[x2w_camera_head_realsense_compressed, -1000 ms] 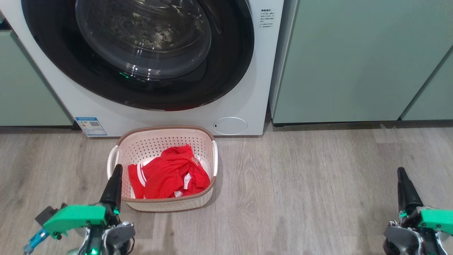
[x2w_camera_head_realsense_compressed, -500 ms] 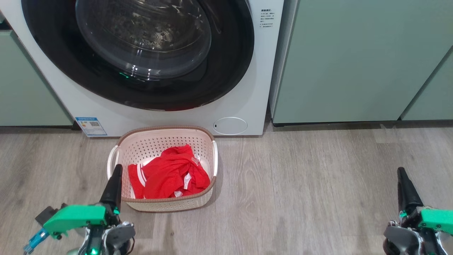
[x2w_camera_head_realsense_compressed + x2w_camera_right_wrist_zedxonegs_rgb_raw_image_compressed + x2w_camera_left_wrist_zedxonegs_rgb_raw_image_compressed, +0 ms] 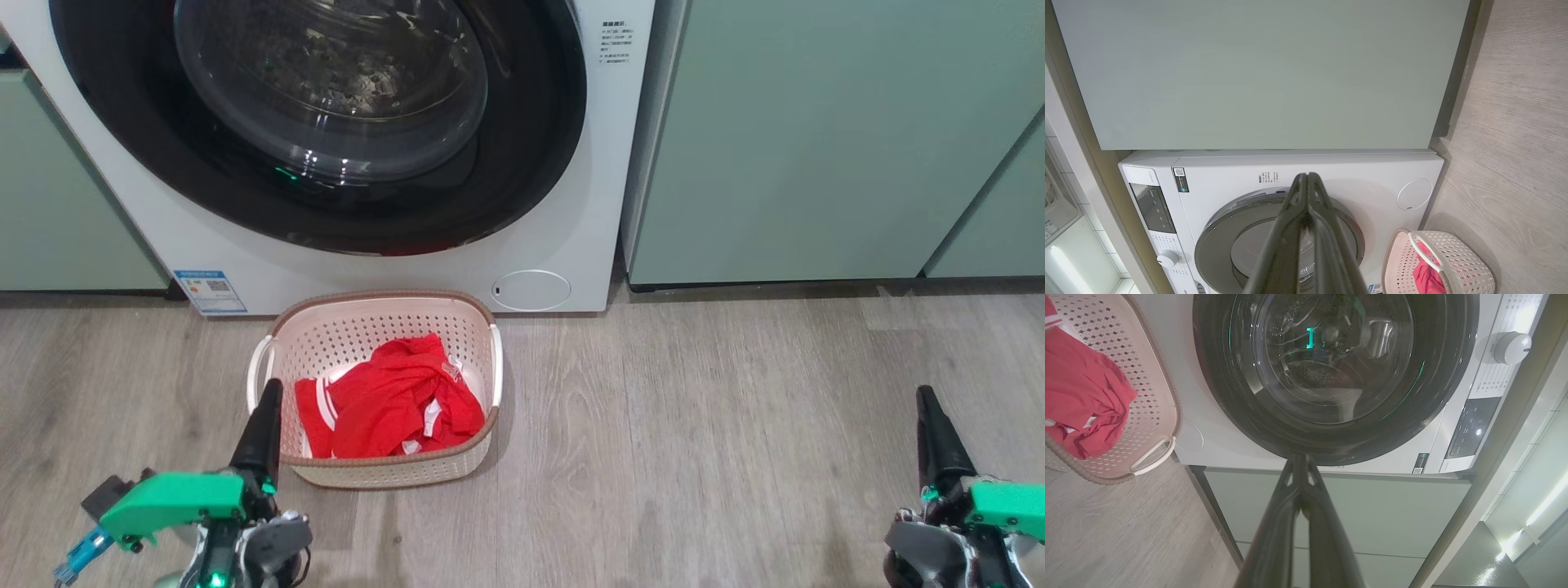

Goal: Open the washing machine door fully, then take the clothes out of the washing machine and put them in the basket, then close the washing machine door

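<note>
**A:** The washing machine door (image 3: 522, 163) sits shut, flush on the washing machine (image 3: 588, 245), its black rim spanning most of the front.

**B:** And the clothes (image 3: 392, 400)?

**A:** A red heap in the basket (image 3: 384, 296), just in front of the machine.

**B:** Grippers?

**A:** Left gripper (image 3: 269, 394) pinched closed, empty, near the basket's left handle. Right gripper (image 3: 927, 400) closed too, empty, with bare floor (image 3: 694, 425) around it.

Found door (image 3: 326, 106) shut flush on washer (image 3: 571, 245), barring the way in. Noted basket (image 3: 384, 296) on floor (image 3: 694, 425) just before washer, below door, top open, with clothes (image 3: 392, 404) heaped in near half, far half bare. Logged bare floor right of basket, open through to cabinets (image 3: 816, 139) flanking washer.
</note>
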